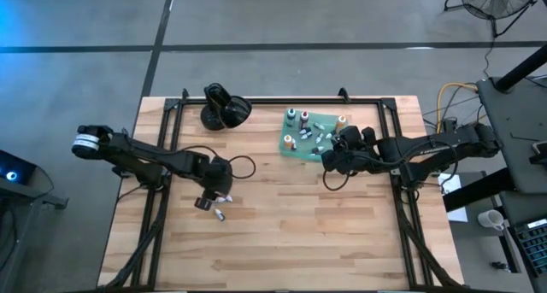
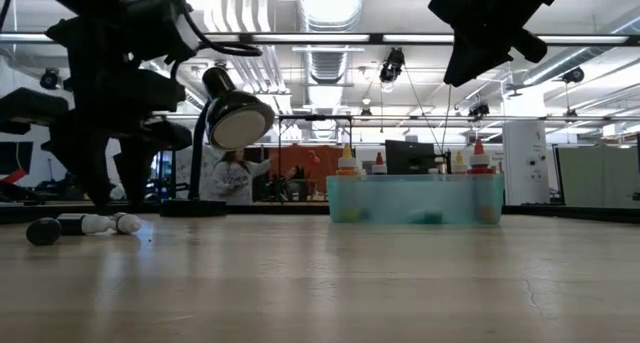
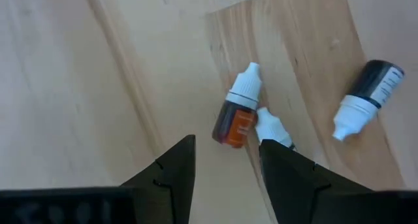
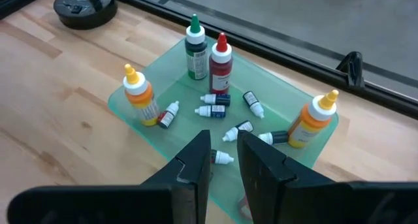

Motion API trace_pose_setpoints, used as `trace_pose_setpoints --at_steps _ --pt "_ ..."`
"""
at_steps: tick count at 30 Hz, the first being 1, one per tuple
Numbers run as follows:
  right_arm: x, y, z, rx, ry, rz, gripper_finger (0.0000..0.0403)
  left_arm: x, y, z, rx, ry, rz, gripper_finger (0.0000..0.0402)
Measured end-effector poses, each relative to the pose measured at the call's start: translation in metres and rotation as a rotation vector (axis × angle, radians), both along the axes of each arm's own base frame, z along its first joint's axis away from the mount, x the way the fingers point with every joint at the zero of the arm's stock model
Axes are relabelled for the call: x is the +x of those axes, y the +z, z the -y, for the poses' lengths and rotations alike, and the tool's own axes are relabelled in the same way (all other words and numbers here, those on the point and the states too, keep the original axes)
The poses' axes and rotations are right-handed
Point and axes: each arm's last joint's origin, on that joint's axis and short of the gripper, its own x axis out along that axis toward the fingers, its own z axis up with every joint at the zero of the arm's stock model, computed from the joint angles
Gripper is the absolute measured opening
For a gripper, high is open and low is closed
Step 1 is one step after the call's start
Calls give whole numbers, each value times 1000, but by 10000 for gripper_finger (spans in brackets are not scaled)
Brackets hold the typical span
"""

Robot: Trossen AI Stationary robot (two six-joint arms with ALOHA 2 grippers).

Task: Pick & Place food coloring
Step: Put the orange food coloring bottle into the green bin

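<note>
Three bottles (image 3: pixel 238 116) lying loose near surface's left edge | left tool (image 3: pixel 225 168) hanging half-open, empty, lining up a pick | right tool (image 4: pixel 224 160) waiting slightly open, empty, over tray (image 4: pixel 163 77)

Bottles (image 4: pixel 221 100) on green tray (image 4: pixel 281 93) (several toppled)

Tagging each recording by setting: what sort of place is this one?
Probably an industrial lab or workshop: exposed ceiling ducts and strip lights, a concrete floor with a standing fan, and a wooden table built for the arms.

Two dark jointed arms with looping black cables, black angular fingers (image 3: pixel 176 175).
</note>
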Motion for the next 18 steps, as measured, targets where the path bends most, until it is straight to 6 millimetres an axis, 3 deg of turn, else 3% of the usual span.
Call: trace_pose_setpoints --at_steps 11,18 --pt "0 -1 0 0 0 -4 68 12 -16 1 7 1 -1 140" --pt "0 -2 0 -1 0 -8 68 15 -22 1 13 7 -27 115"
